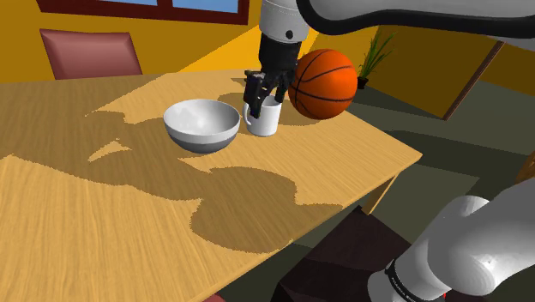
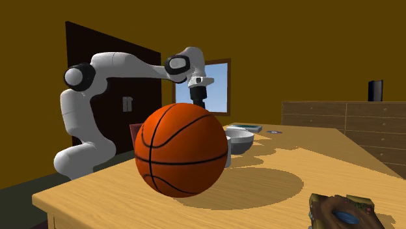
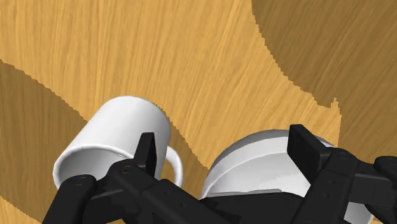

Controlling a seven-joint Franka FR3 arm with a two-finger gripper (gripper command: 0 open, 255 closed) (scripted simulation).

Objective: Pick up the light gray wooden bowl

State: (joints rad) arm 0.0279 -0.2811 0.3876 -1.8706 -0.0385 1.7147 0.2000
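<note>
Bowl [image 1: 202, 125] sits upright on the tabletop [image 1: 94, 223], mouth up, pale grey-white with a darker band low on its side, and nothing is holding it. From where I stand, the tool [image 1: 264, 103] hangs low over the white mug [image 1: 264, 122] instead, its black fingers spread apart and empty. Their tips look about level with the mug's rim, though I cannot tell whether they touch it.

The bowl is just beside that mug, on the side of the tool away from the basketball [image 1: 323, 83], which rests close on the tool's other side. Looking along the tool [image 3: 226, 149], the bowl [image 3: 254, 162] shows below the gap and nearer one finger. The mug [image 3: 114, 137] lies by the other finger, with its handle turned toward the bowl.

I'd say the approach is unfinished and the tool is lined up on the wrong thing. What matters next is a short sideways shift away from the ball, until the bowl's near rim lies between the fingers. Being round, the bowl has no long axis to match, so a pinch on the rim looks likeliest. The mug and its handle sit close enough to get knocked.
</note>
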